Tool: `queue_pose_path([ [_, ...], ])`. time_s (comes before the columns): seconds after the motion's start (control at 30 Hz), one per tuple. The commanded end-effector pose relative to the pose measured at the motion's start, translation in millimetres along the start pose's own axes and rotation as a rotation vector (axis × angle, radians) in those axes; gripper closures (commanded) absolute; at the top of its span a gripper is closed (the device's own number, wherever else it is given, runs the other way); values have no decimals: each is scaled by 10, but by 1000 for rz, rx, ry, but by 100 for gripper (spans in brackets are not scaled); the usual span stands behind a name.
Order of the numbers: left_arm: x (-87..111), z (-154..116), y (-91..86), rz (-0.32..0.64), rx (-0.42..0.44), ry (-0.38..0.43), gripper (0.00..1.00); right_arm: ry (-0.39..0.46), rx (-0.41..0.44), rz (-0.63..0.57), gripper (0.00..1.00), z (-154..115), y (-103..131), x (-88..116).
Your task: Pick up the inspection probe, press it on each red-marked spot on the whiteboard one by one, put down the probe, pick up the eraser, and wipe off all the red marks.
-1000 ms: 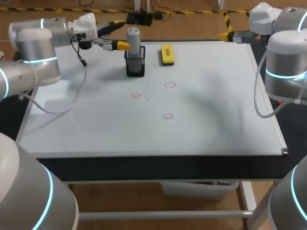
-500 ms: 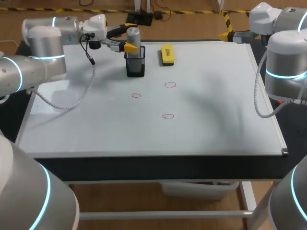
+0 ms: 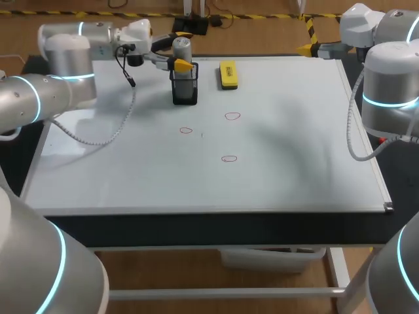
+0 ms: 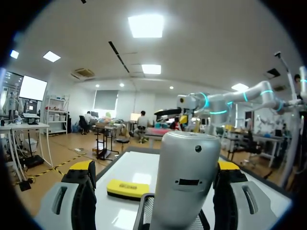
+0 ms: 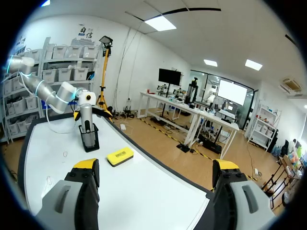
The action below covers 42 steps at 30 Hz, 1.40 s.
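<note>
The silver-grey cylindrical inspection probe (image 3: 181, 46) is seen standing upright, its long axis vertical, in a black wire-mesh holder (image 3: 184, 90) set on the far part of the flat whiteboard (image 3: 294, 144); nothing else is seen in the holder. The left gripper (image 3: 184, 51) is held level at the probe's upper end, reaching in from the side, so that the probe lies directly between its two yellow-tipped fingers. In the left wrist view a clear gap is seen on one side of the probe, while contact on the other side cannot be ruled out. The gripper is therefore judged spread wide and holding nothing as yet. The coming move is judged to be a closing on the probe's top, then a straight lift along its axis, clear of the holder. The flat yellow block eraser (image 3: 228, 74) is laid just beside the holder, towards the right arm. Three small hand-drawn red marks (image 3: 186, 130) are found nearer the robot, apart from the holder. The right gripper (image 5: 156, 164) is kept near the far right corner, fingers wide apart and empty.
</note>
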<state>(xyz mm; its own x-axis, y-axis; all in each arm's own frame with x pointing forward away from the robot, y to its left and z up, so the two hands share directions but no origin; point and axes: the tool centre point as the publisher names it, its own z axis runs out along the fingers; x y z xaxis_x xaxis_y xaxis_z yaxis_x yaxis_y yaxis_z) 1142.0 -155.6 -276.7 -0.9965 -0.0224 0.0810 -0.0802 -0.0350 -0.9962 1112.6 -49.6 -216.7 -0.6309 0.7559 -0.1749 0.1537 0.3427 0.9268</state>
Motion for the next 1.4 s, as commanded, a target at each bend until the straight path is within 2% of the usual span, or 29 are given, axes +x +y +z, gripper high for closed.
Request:
queue_pose_path([
  [0.03,68,31,-14,2,-1,-24,0,1,0,0,0,1,-1,-3],
  [0.4,63,25,-2,-6,-6,-19,0,1,0,0,0,1,-1,-3],
  [0.43,65,23,-1,-6,-6,-17,5,1,0,0,0,1,-1,-3],
  [0.5,76,20,6,-4,-8,-8,18,1,0,0,0,1,-1,-3],
  [0.53,82,19,11,-4,-9,-6,43,1,0,0,0,1,-1,-3],
  [0.6,85,11,27,-7,-14,5,76,1,0,0,0,1,-1,-3],
  [0.67,87,9,41,-9,-17,19,98,1,0,0,0,1,-1,-3],
  [1.0,111,-45,0,9,-2,41,100,1,0,0,0,1,-1,-3],
  [1.4,253,-40,-271,47,24,56,100,1,0,0,0,1,-1,-3],
])
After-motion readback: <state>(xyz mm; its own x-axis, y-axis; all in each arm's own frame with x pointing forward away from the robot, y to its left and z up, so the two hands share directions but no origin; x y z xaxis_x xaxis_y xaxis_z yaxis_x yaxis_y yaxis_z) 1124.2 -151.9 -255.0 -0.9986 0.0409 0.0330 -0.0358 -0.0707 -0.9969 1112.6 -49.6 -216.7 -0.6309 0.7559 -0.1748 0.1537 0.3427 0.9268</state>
